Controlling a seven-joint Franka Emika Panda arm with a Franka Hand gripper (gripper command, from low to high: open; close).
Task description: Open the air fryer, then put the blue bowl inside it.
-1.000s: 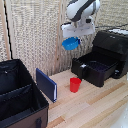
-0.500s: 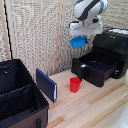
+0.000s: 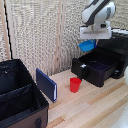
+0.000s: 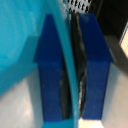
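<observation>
The white gripper [image 3: 90,42] holds the blue bowl [image 3: 87,46] in the air above the air fryer [image 3: 102,60], whose drawer is pulled out. Its 2 blue fingers [image 4: 52,70] pinch the bowl's rim. The handle is hard to make out.

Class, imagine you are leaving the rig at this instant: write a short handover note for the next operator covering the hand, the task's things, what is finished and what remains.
Hand: shut on the blue bowl; the wrist view shows the bowl's rim pinched between the two blue fingers.
Bowl: held in the air above the open drawer of the air fryer, not touching it.
Handle: free, on the front of the pulled-out drawer.
Done: drawer opened, bowl picked up and carried over.
Left: lower the bowl into the drawer, release it, withdraw the hand.
Also on the table: a red cup, a flat dark-blue panel, a black fabric case.
</observation>
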